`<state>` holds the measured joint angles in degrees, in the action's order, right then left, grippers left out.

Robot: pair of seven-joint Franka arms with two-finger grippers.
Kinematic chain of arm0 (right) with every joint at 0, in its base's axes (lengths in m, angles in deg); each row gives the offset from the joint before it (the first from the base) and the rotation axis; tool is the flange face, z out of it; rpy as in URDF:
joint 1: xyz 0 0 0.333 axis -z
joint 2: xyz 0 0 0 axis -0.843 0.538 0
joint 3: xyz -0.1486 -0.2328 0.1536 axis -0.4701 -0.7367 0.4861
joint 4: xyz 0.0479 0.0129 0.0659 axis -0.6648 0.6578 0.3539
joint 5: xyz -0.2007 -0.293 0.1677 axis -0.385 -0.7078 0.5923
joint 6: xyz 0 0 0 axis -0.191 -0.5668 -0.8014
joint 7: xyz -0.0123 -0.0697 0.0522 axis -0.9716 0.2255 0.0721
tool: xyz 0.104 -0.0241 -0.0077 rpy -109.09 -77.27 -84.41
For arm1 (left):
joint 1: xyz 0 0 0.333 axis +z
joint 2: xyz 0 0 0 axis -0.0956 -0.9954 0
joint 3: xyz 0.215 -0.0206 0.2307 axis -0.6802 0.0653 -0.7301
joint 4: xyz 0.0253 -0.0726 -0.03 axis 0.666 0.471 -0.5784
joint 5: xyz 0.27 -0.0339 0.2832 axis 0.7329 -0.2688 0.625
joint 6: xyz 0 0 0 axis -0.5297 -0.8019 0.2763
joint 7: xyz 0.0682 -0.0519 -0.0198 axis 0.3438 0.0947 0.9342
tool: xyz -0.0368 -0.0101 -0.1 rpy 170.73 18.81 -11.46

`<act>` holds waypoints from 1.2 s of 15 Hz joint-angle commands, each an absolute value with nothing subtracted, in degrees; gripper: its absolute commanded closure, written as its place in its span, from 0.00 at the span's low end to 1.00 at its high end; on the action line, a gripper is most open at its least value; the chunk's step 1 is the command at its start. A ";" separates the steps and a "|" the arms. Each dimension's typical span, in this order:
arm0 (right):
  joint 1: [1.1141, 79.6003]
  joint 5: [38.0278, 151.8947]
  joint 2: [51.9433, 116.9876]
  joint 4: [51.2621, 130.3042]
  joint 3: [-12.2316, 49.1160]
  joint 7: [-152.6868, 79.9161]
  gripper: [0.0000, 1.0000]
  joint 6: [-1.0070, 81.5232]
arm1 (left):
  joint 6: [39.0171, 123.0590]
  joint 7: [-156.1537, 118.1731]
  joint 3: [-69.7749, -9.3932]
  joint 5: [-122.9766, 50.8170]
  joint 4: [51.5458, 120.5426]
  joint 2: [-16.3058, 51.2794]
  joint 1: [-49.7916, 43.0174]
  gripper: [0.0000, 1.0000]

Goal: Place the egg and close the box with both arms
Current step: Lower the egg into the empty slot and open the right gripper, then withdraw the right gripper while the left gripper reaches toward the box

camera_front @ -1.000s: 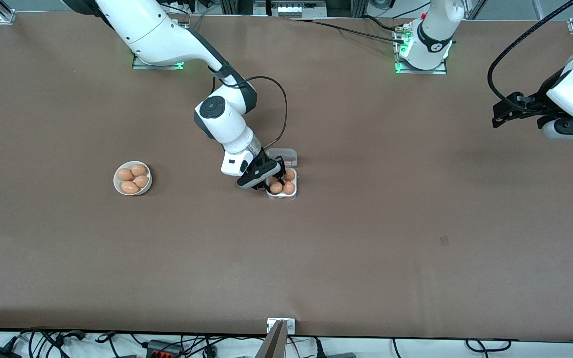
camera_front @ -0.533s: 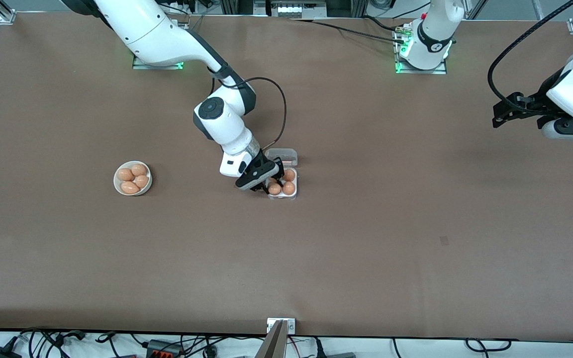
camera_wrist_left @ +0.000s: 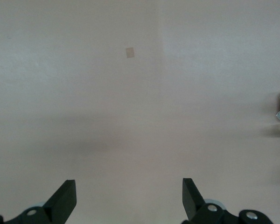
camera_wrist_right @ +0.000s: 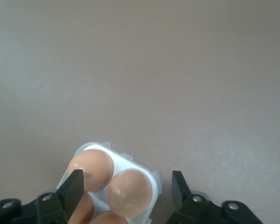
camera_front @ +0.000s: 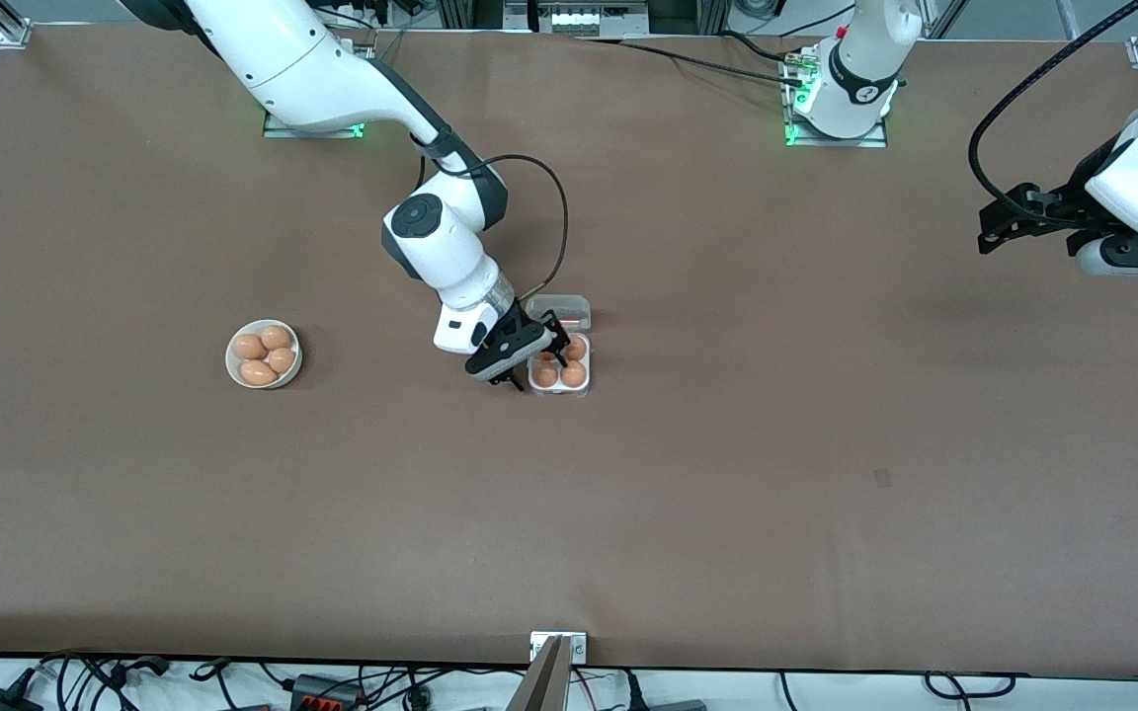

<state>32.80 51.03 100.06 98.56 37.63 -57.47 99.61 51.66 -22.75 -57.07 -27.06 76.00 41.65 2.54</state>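
Note:
The box [camera_front: 584, 387] sits mid-table with its clear lid [camera_front: 565, 309] hinged open, lying flat on the side farther from the front camera. Orange-brown eggs [camera_front: 573, 374] fill its cells; the one farthest from the camera at the right arm's end is partly hidden. My right gripper [camera_front: 536, 363] hangs open and empty just over the box's edge toward the right arm's end. In the right wrist view the open right gripper [camera_wrist_right: 127, 179] stands astride an egg [camera_wrist_right: 129, 190] without touching it. My left gripper [camera_front: 992, 229] waits open and empty at the left arm's end, and in the left wrist view it [camera_wrist_left: 128, 187] shows over bare table.
A round white bowl [camera_front: 231, 356] with several eggs stands toward the right arm's end. A small tan mark [camera_front: 882, 478] lies on the brown table. A metal bracket [camera_front: 558, 645] sits at the table's near edge.
My right gripper has slid a little off the box toward the right arm's end, uncovering more of the eggs. The left arm has not moved.

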 commanded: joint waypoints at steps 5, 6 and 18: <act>37.41 53.18 82.48 98.81 36.99 -57.06 0.00 72.69 | 50.45 -23.24 -57.03 -27.70 74.40 40.82 2.76 0.00; 38.81 54.15 79.84 98.81 36.99 -57.06 0.00 68.56 | 50.45 -23.16 -57.03 -27.70 74.49 40.65 2.68 0.00; 53.14 56.62 66.10 81.96 25.23 -56.45 0.00 21.95 | 43.96 -27.81 -57.03 -27.88 74.92 38.54 2.94 0.97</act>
<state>52.33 55.60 64.86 87.66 28.02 -56.90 26.79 46.97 -24.78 -57.08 -27.06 76.01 38.91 2.59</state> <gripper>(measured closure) 0.000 0.326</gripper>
